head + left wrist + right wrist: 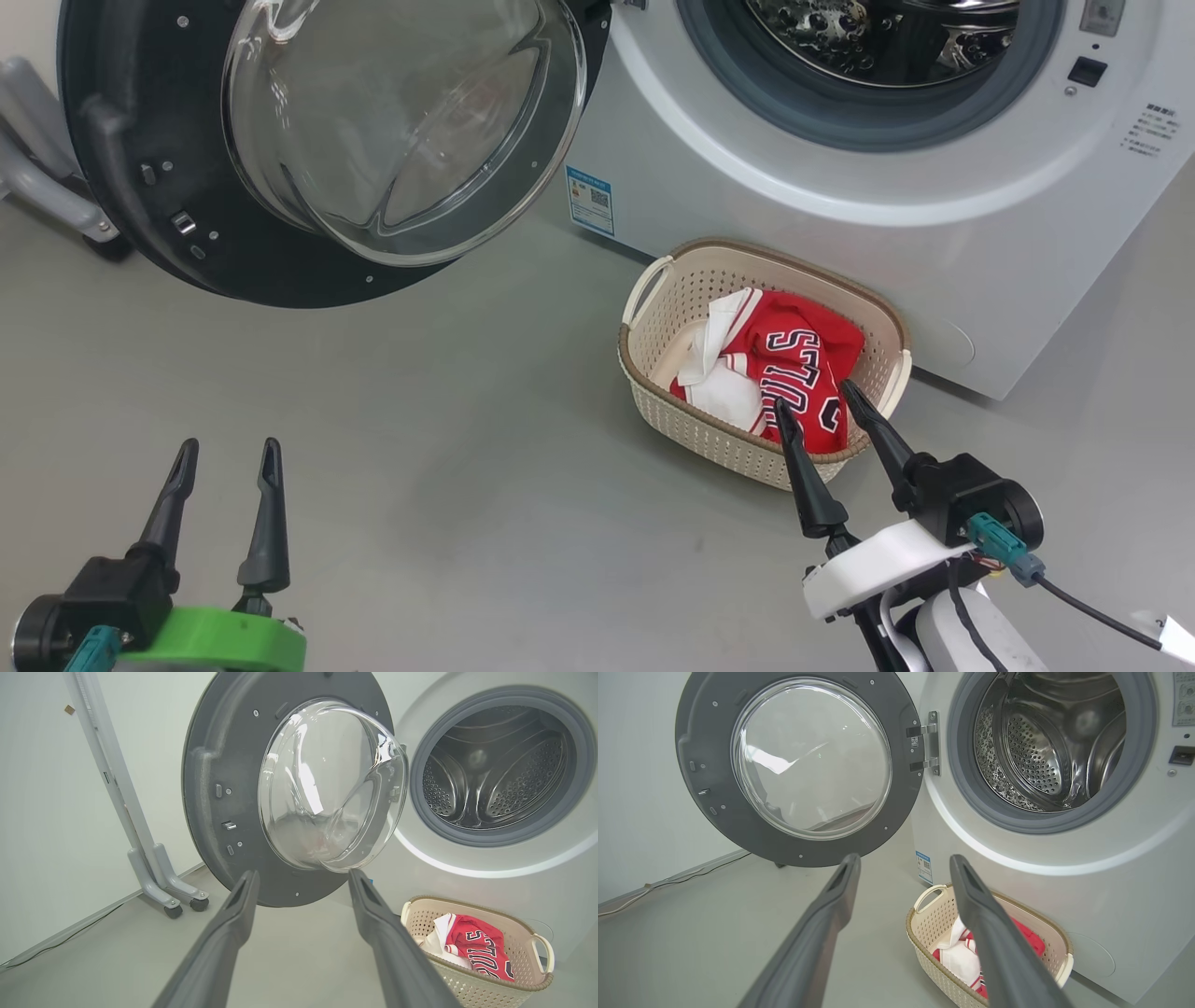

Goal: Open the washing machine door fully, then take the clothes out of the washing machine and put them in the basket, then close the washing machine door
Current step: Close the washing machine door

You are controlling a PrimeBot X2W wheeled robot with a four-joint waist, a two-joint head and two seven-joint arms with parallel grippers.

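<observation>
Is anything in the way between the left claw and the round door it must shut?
Nothing visible stands between the open left gripper and the washing machine door; the basket sits further right.

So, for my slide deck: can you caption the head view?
Red-and-white clothes in the cream basket before the washing machine, door open; left hand and right hand open.

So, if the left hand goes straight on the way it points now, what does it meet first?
Probably the door: in its wrist view the open left hand aims at the door's lower inner side, just under the glass. Nothing stands between them, though depth is hard to judge.
</observation>
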